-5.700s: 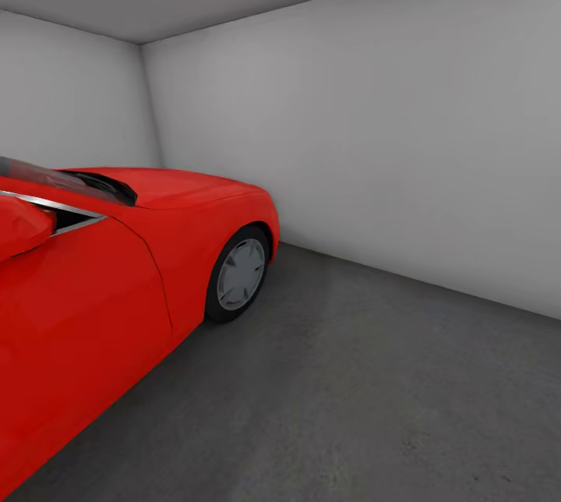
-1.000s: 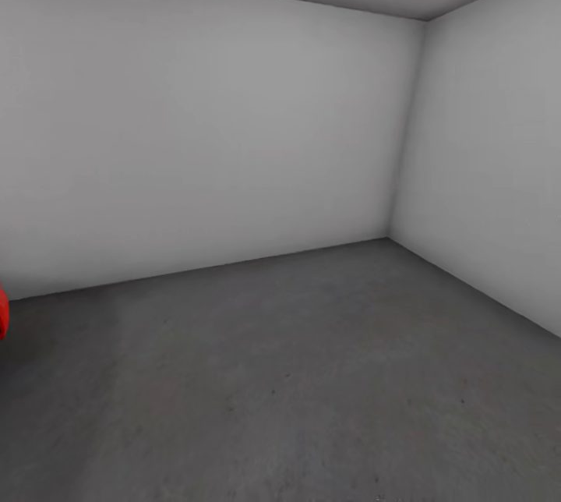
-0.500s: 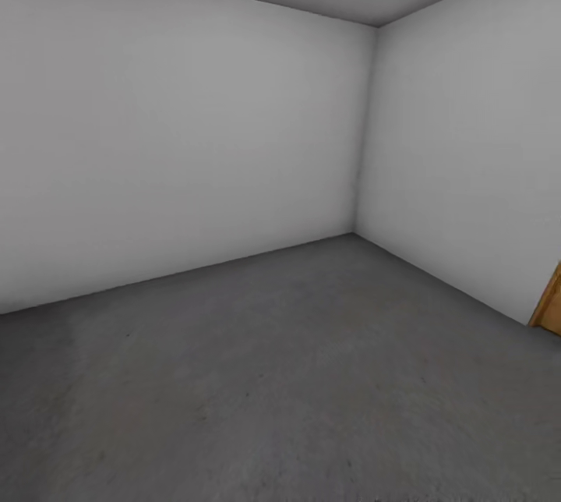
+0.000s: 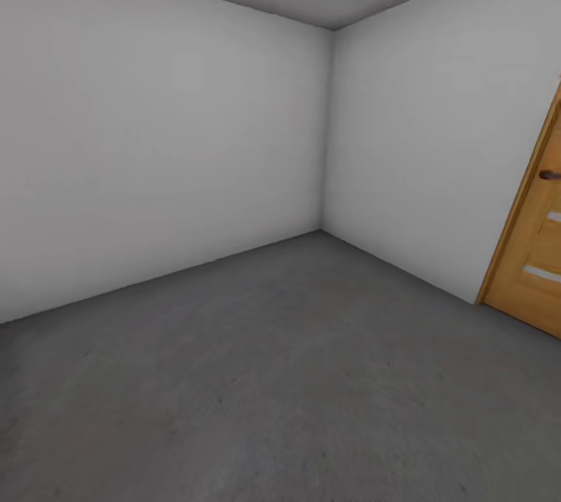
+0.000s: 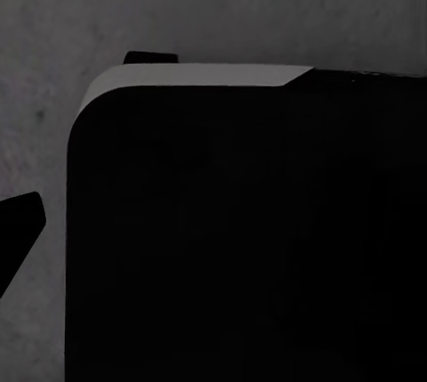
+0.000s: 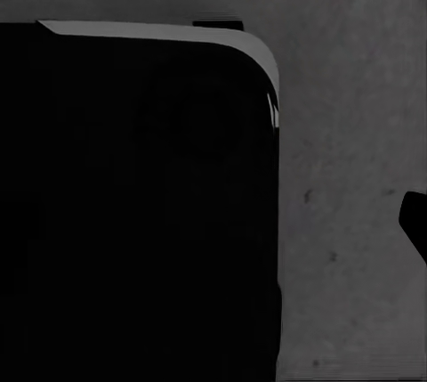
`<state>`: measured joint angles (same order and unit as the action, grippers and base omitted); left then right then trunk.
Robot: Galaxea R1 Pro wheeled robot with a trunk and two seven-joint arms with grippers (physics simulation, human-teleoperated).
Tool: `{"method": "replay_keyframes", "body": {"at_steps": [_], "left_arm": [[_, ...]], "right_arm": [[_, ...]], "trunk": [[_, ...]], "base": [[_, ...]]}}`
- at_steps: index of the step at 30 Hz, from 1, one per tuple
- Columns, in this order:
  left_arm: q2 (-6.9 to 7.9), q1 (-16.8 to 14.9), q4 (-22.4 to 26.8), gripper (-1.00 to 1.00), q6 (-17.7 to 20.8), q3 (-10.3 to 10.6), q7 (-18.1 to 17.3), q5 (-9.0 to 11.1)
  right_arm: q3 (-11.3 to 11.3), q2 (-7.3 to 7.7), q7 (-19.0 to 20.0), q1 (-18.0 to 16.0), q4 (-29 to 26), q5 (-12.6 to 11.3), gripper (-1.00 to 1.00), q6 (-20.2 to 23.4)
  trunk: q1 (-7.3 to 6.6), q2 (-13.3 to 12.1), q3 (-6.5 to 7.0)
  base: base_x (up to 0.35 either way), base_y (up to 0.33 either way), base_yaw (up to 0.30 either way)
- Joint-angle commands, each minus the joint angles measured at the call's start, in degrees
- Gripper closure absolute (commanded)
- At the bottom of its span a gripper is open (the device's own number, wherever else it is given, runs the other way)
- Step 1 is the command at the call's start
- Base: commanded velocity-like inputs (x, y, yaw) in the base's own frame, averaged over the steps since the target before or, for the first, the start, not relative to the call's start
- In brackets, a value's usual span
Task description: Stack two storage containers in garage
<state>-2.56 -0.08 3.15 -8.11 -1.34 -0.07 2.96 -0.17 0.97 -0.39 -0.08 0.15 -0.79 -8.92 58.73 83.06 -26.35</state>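
I am in the garage, facing a corner of its pale grey walls [image 4: 156,159] over the dark concrete floor [image 4: 296,377]. The two storage containers and the living room are out of view. In the left wrist view a dark fingertip [image 5: 18,231] pokes in at the frame edge above the floor [image 5: 222,8]. A similar dark fingertip [image 6: 416,222] shows at the edge of the right wrist view. Whether either gripper is open or shut cannot be told from these slivers.
A wooden door [image 4: 534,252] with a dark handle [image 4: 549,174] stands in the right wall. A large black rounded part of the robot [image 5: 249,239] hangs over the floor in the left wrist view, and likewise [image 6: 133,204] in the right wrist view.
The head camera has swung to the right: the red car slid out at the left, the wall corner shifted left, and the wooden door came into view at the right.
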Motion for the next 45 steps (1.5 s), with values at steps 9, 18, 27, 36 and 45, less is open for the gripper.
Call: {"method": "replay_keyframes", "body": {"at_steps": [9, 18, 27, 36, 45], "left_arm": [[0.01, 0.0, 0.0, -1.00, 0.0, -0.1, 0.0, 2.1], [0.01, 0.0, -0.1, -1.00, -0.1, -0.1, 0.0, 2.2], [0.01, 0.0, -0.1, -1.00, -0.1, -0.2, 0.0, 2.2], [0.00, 0.0, -0.1, -1.00, -0.1, -0.1, 0.0, 2.2], [-0.01, 0.0, -0.1, -1.00, -0.1, -0.1, 0.0, 2.2]], "right_arm": [[0.0, 0.00, -0.1, 0.0, 0.0, -0.1, -1.00, -0.3], [-0.1, 0.00, 0.0, 0.0, 0.1, -0.2, -1.00, -0.4], [-0.1, 0.00, -0.1, 0.0, 0.1, -0.2, -1.00, -0.4], [-0.1, 0.00, 0.0, 0.0, 0.1, -0.2, -1.00, -0.4], [-0.1, 0.00, -0.1, 0.0, 0.1, -0.2, -1.00, -0.5]], "trunk": [[0.00, 0.0, -0.04], [0.00, 0.0, -0.04], [0.00, 0.0, -0.04], [0.00, 0.0, -0.04], [0.00, 0.0, -0.04]], "base": [[0.000, 0.000, -0.289], [0.000, 0.000, -0.289], [0.000, 0.000, -0.289], [0.000, 0.000, -0.289], [0.000, 0.000, -0.289]]}}
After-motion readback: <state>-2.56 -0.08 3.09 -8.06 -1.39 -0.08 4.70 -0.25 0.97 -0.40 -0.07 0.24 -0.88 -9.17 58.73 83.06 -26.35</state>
